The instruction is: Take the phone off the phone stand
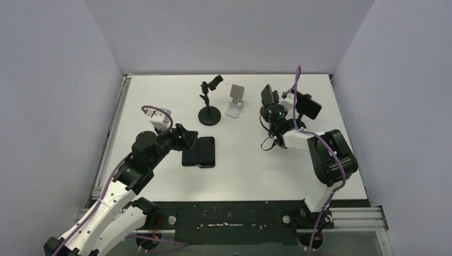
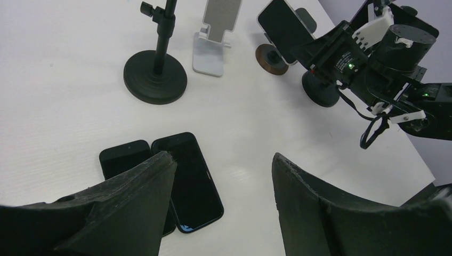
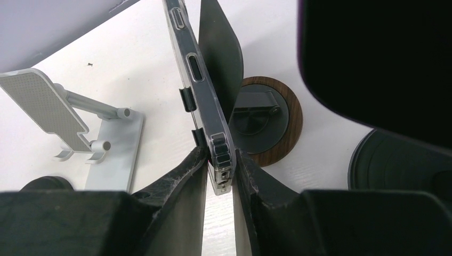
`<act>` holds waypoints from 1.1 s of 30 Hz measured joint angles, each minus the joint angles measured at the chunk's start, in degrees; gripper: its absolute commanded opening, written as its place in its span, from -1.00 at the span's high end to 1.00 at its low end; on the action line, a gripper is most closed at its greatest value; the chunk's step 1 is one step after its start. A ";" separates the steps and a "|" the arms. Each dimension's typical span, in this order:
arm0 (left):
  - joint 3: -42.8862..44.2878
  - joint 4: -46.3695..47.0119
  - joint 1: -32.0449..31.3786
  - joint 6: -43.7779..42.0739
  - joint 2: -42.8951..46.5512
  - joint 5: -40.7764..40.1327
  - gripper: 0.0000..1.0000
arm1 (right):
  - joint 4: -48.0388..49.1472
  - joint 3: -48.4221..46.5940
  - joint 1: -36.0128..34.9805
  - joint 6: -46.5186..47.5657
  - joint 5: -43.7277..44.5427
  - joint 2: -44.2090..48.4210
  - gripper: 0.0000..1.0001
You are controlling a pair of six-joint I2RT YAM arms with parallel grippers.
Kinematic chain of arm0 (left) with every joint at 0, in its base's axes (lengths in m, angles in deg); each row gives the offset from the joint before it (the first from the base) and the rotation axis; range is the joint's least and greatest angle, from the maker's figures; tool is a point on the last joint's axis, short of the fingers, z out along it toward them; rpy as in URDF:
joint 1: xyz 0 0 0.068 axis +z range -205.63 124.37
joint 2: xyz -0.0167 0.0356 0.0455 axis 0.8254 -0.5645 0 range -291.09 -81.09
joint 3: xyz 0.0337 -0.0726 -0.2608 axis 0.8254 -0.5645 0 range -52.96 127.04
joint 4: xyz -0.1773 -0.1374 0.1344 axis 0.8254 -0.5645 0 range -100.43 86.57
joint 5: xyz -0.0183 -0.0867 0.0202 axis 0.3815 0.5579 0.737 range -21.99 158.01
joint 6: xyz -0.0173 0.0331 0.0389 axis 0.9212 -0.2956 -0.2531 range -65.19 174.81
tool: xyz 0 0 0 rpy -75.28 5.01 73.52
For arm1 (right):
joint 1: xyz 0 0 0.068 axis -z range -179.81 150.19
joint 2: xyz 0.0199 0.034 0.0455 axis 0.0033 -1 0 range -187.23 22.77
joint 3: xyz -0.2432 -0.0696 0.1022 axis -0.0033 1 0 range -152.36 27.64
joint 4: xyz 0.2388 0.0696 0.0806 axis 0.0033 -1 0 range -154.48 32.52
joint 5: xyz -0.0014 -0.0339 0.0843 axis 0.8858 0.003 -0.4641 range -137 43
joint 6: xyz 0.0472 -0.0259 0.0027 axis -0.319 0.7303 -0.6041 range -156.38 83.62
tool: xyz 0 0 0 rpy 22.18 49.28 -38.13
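1. The phone (image 3: 198, 90), in a clear case, stands on edge in the phone stand (image 3: 266, 114) with the round wooden base, at the far right of the tabletop (image 1: 245, 160). It has not yet been lifted out.
2. The right end effector (image 3: 219, 160) is clenched on the phone's near end, with one finger against each face. The grasp looks made, though the wrist view shows only a small part of the phone between the fingers.
3. The left end effector (image 2: 224, 160) is released, with its jaws wide and nothing between them. It hovers over two phones lying flat (image 1: 198, 152) side by side on the tabletop, well apart from the stand.
4. Those two flat phones, together with the bare black pole stand (image 1: 209, 114) and the bare white folding stand (image 1: 235, 101), suggest that part of the job may already be finished. That is a judgement only.
5. What is left is to draw the gripped phone up and clear of its cradle and set it down. A second mounted phone (image 1: 309, 105) just beside it on a dark stand is also untouched.
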 measured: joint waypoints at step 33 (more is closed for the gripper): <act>0.00 0.07 0.00 0.00 -0.39 0.33 -0.29 | -3.76 2.91 -0.02 6.80 -1.38 7.82 1.00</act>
